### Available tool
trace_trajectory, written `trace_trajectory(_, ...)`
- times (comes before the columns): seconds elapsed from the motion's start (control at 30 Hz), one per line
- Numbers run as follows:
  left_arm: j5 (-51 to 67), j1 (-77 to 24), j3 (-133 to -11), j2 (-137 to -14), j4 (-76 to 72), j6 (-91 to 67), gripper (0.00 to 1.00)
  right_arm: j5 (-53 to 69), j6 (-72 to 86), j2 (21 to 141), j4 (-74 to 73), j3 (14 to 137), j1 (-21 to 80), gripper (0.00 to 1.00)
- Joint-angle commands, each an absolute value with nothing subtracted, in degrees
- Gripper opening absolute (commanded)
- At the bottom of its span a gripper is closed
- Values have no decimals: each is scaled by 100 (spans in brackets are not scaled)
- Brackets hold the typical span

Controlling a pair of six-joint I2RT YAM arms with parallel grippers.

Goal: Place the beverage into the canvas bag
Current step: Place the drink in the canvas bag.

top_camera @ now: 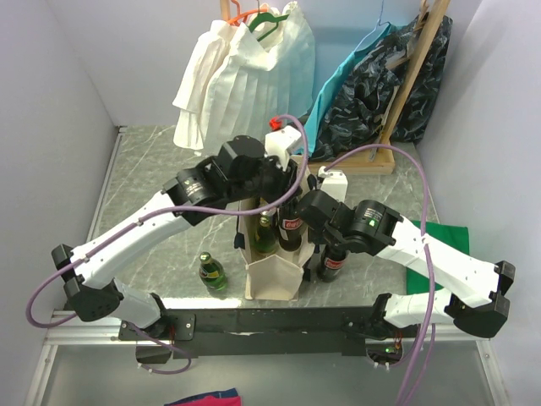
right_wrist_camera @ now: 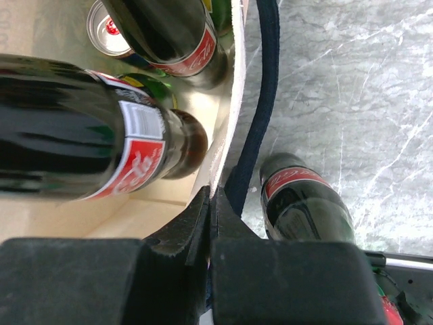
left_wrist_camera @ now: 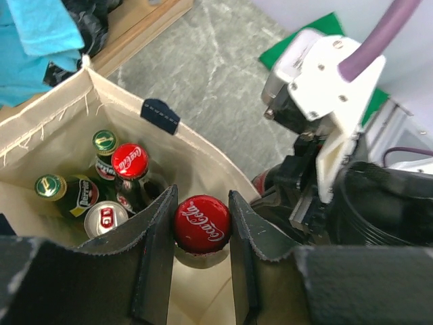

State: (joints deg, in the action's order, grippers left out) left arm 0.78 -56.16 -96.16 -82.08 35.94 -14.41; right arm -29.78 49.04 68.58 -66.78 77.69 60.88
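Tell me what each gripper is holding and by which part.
Left gripper holds a cola bottle by its capped neck; right gripper pinches the canvas bag at its rim.

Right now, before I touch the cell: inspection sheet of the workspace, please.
Surface: grey marbled table, no spills seen.
Job's things: canvas bag upright, open, holding a can and three bottles; held cola bottle partly lowered into it; second cola bottle and green bottle outside on the table.
Clutter: green cloth at the right edge.
Grippers: left pincer closed on the held cola bottle's cap; right pincer shut on the bag's rim.
Cables: purple cables loop off both arms, none in the bag.
Surroundings: white garment and darker clothes by a wooden rack behind.
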Motion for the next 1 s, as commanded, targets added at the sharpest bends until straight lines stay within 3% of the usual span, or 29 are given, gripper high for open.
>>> trace_trajectory(0.0, -570, -5765, -9546, -8007, 2286, -1362, 1, -3243, 4992, 6627, -6776, 8016, 6135, 0)
trace_trajectory(0.97, -1512, -6214, -7937, -7875, 897, -1257, 1, -3217, 5027, 6513, -6724, 7928, 6135, 0)
